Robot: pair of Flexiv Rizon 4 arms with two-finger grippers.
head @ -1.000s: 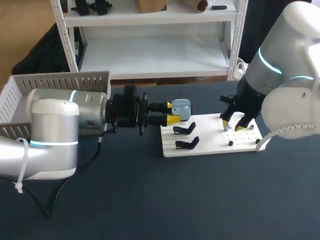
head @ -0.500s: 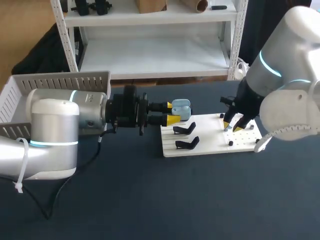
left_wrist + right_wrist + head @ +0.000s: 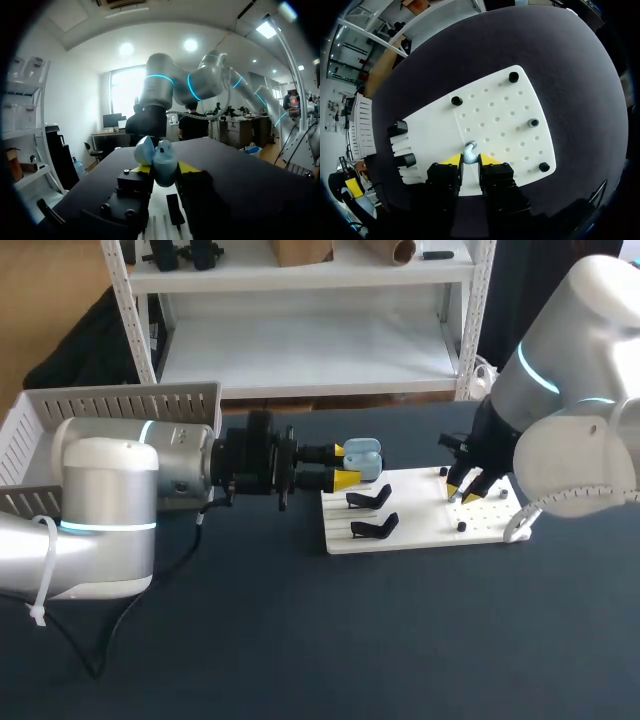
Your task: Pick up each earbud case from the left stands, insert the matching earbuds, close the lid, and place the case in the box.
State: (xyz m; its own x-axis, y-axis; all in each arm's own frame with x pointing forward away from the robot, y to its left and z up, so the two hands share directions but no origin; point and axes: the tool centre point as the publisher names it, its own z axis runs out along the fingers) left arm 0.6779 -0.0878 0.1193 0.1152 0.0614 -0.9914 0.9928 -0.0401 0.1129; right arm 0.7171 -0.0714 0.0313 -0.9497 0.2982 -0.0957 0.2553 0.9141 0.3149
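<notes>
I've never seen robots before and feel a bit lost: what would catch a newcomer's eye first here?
The left claw grips an open pale blue earbud case by the left end of the white board. Over the board's right part, the right claw pinches a small white earbud.

Upright black stands (image 3: 370, 498) and pegs (image 3: 461, 527) on white board (image 3: 420, 536)

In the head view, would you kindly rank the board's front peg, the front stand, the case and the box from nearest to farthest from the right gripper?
1. Peg: on the board, just before the right gripper.
2. Front stand and case: mid-table, too close to call.
3. Box: far left.
</notes>
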